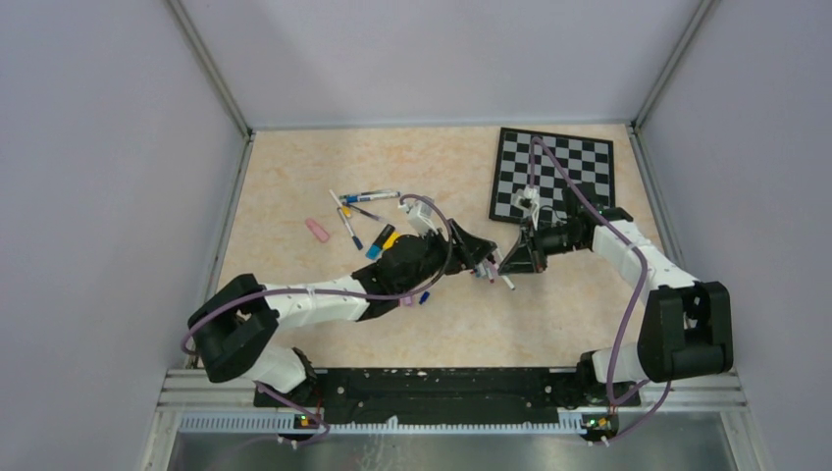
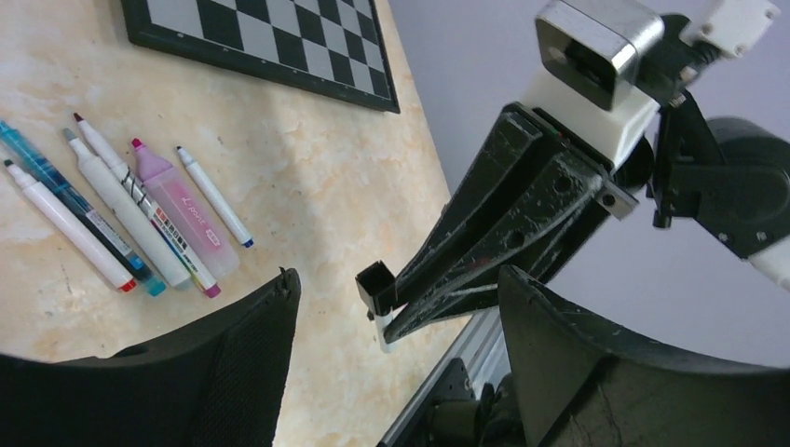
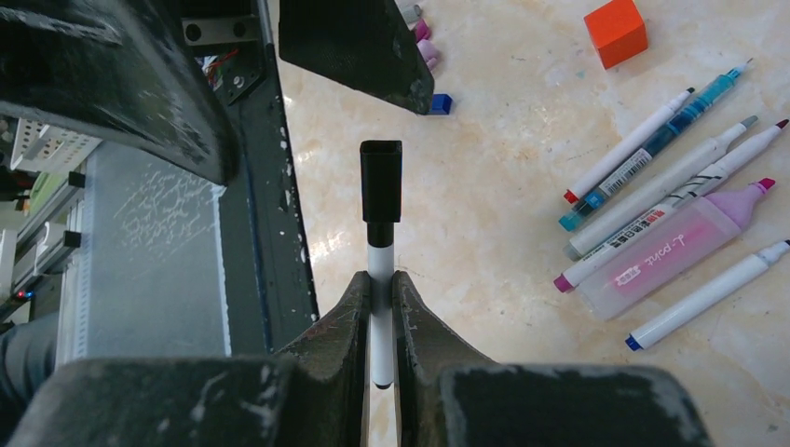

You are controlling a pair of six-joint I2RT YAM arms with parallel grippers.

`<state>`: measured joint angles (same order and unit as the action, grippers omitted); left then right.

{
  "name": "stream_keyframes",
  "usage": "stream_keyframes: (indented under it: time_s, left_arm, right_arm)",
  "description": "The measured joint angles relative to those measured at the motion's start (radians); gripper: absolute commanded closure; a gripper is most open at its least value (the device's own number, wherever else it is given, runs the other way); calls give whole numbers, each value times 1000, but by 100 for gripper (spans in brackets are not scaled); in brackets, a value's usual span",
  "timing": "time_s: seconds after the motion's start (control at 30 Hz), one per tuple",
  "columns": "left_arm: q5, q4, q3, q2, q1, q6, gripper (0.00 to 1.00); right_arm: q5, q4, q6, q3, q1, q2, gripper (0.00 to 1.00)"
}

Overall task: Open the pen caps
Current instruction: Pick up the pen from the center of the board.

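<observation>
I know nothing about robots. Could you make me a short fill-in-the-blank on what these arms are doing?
1. The right gripper is shut on a white pen with a ___ cap.
2. The left gripper is ___, with that cap between its fingers, untouched.
3. A board chequered in black and ___ lies on the table.
Missing: black; open; white.

From above, the left arm point(image 1: 392, 270) hides part of the surface point(image 1: 294, 177) — caps point(image 1: 425, 296) beside it are too small to tell apart. The left wrist view cuts off the chessboard point(image 2: 279, 37) at its top edge; the right fingers point(image 3: 419, 321) hide part of the white pen point(image 3: 379, 265).
</observation>
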<state>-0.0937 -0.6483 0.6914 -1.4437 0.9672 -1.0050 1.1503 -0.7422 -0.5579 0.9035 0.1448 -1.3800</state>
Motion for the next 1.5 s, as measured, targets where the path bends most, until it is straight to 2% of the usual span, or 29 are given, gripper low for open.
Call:
stream_keyframes:
  time_s: [0.1, 0.2, 0.3, 0.4, 0.47, 0.67, 0.77, 0.9, 0.97, 1.0, 1.07, 1.1, 1.17, 1.3, 1.5]
  left_arm:
    - [-67, 108, 60, -20, 28, -48, 21]
    - [-135, 240, 139, -51, 52, -98, 32]
    - [-179, 330, 193, -75, 68, -135, 33]
    - [-202, 375, 218, -95, 76, -158, 46]
    - [-213, 397, 229, -111, 80, -170, 47]
    - [-219, 438, 238, -124, 92, -185, 59]
    - [-219, 441, 239, -125, 95, -193, 72]
    - [-220, 444, 239, -125, 97, -201, 100]
    - [-219, 441, 239, -125, 97, -201, 100]
    - [-219, 441, 239, -125, 97, -200, 100]
    - [-218, 440, 239, -125, 97, -200, 100]
    - [-218, 439, 239, -125, 97, -198, 100]
    - [-218, 428, 236, -125, 97, -193, 100]
    - [-209, 355, 188, -113, 97, -153, 100]
    - [-183, 206, 86, -69, 97, -86, 100]
  right_arm:
    - [0, 4, 5, 0, 7, 0, 100]
    - [0, 12, 11, 0, 13, 0, 100]
    - [-2, 21, 16, 0, 17, 0, 100]
    - [-6, 25, 20, 0, 22, 0, 100]
    - [-11, 29, 21, 0, 26, 0, 100]
    - [-50, 55, 34, -4, 43, 0, 100]
    - [-70, 68, 38, -12, 54, 0, 100]
    - [-93, 73, 39, -13, 64, 0, 100]
    - [-99, 76, 39, -13, 68, 0, 99]
    - [-101, 76, 39, -13, 69, 0, 92]
    - [-101, 77, 39, -13, 69, 0, 67]
    - [-100, 77, 41, -13, 69, 1, 59]
    - [-90, 77, 47, -13, 69, 1, 51]
    - [-67, 77, 47, -13, 69, 5, 50]
    - [-26, 89, 58, -28, 69, 5, 57]
